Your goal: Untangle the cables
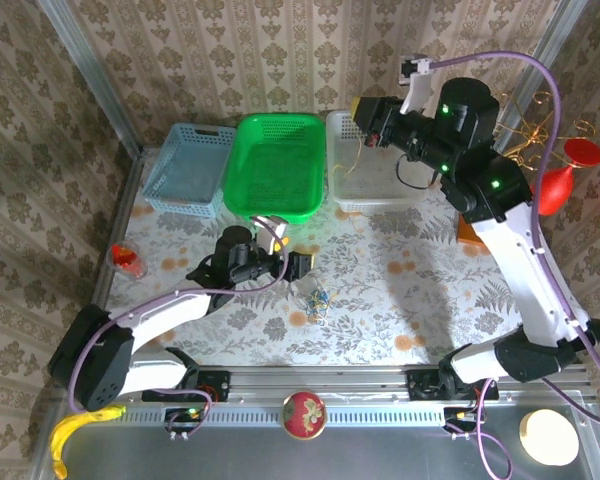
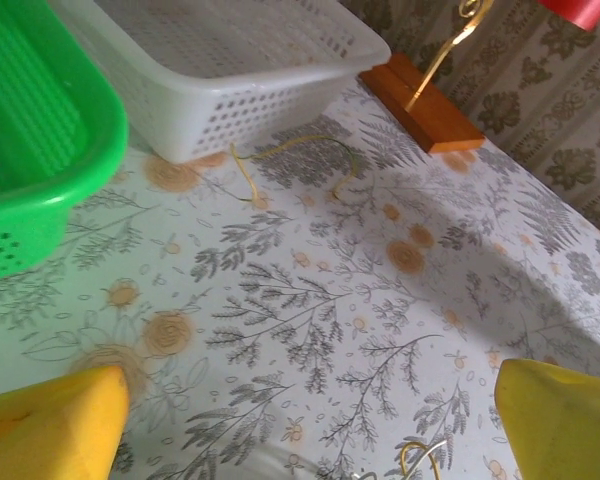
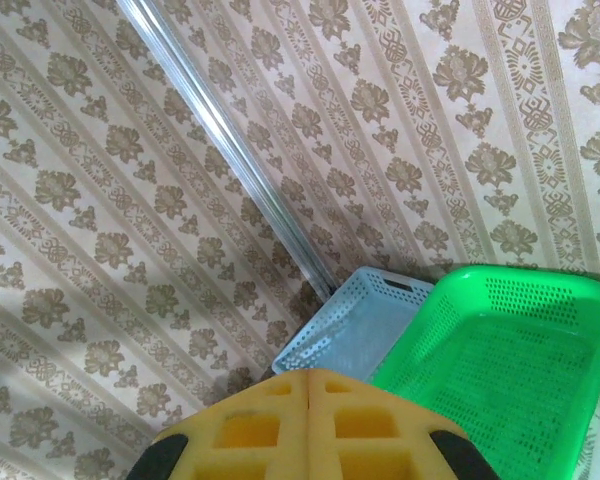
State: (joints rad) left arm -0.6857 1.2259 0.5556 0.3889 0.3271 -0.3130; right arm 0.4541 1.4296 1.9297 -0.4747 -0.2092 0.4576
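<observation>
Top view: the tangle of cables [image 1: 316, 300], thin limp strands, is seen on the floral cloth [image 1: 420, 300], at 5 o'clock of the left gripper [image 1: 296, 263]. The right gripper [image 1: 366, 108] is held high over the perforated white basket [image 1: 380, 205]. Separation is judged underway; one strand is singled out in the right gripper and must be released next.

Left wrist: the left gripper [image 2: 310, 430] is spread wide. A tan cord [image 2: 298, 143] is looped beside the basket, at 12 o'clock.

Right wrist: the right gripper [image 3: 310, 395] is seen with pads pressed together; whether a strand is pinched cannot be told from this view.

Cables [image 1: 315, 300] bunched on table [image 1: 430, 300], near left pincer [image 1: 288, 250].
</observation>
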